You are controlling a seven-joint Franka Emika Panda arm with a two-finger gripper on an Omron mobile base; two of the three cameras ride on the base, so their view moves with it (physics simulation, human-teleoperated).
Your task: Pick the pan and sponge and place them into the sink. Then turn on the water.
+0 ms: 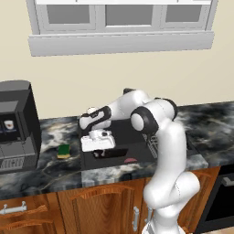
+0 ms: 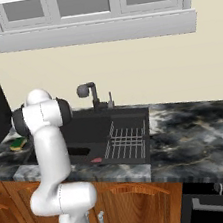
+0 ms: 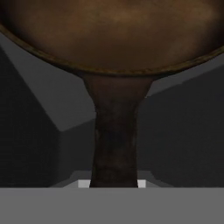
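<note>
Hand view shows the gripper (image 3: 113,183) clamped narrow on the pan's (image 3: 113,35) handle, black sink (image 3: 183,131) basin beneath its jaws.

The pan (image 3: 113,35) in my grip looks like mottled brown metal, dull and slightly rough, its handle the same worn finish. The sink (image 2: 93,129) below me is matt black, its rack (image 2: 127,140) thin dark wire. The counter (image 1: 57,137) is glossy veined dark stone over warm polished wood cabinets (image 1: 105,205). The sponge (image 1: 63,151) looks soft and matt.
</note>
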